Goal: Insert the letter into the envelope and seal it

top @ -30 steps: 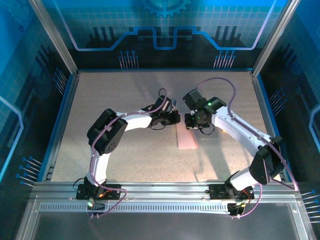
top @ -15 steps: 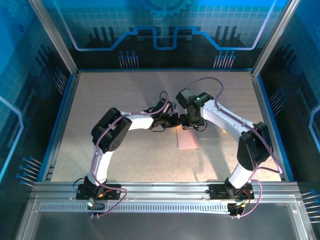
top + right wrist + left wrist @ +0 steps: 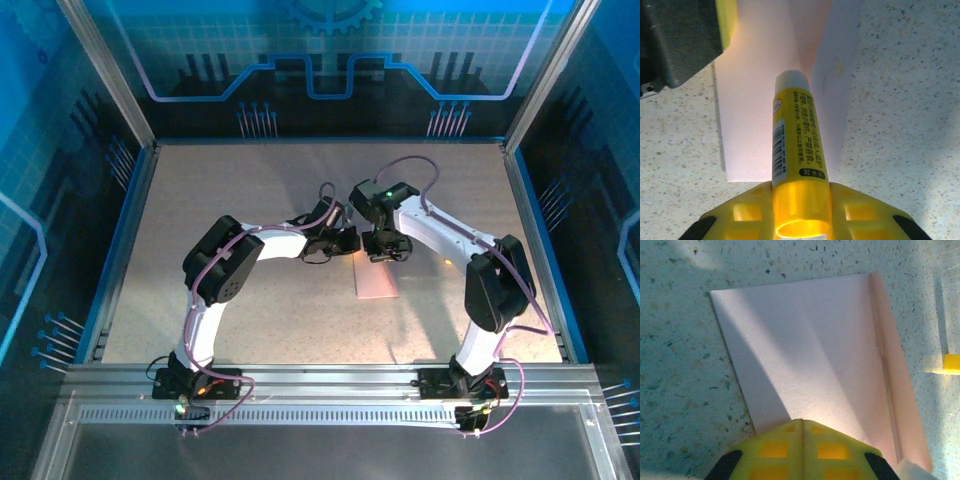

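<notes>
While both arms reach to the middle of the speckled beige tabletop [image 3: 200, 200], the envelope [image 3: 375, 281] lies flat there, pale pink, its far end under the two hands. The left hand [image 3: 802, 426] has its yellow fingers pressed together with no gap, sitting at the envelope's [image 3: 810, 350] far end, by its left edge; whether paper is pinched between them I cannot tell. A narrow folded strip runs along one long edge of the envelope. The right hand [image 3: 800, 200] is closed around a yellow glue stick [image 3: 797, 142], whose white tip points out over the pink paper [image 3: 760, 100]. Blue light tints the room: printed circuit-pattern panels [image 3: 330, 60] wall the back and sides, metal posts stand at the corners, and a slotted aluminium rail [image 3: 320, 385] carries the arm bases at the near edge.
</notes>
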Controlling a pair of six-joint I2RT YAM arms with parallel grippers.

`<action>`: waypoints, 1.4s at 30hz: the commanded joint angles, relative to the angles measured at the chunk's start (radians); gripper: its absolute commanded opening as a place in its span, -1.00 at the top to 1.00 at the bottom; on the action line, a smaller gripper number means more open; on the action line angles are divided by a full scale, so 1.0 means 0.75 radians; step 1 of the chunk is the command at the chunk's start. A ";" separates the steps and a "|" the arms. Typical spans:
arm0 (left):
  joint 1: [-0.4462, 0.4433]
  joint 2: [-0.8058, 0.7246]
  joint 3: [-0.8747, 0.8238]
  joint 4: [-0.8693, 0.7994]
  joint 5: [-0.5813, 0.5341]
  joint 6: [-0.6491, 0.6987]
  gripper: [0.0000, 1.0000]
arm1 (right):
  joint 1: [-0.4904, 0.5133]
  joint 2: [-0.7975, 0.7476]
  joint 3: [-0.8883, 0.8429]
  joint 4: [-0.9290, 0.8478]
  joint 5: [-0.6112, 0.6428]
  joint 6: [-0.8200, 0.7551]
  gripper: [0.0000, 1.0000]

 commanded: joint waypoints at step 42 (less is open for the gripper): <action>-0.007 0.047 0.037 -0.051 0.043 0.087 1.00 | -0.073 0.183 0.204 -0.297 0.018 -0.155 0.87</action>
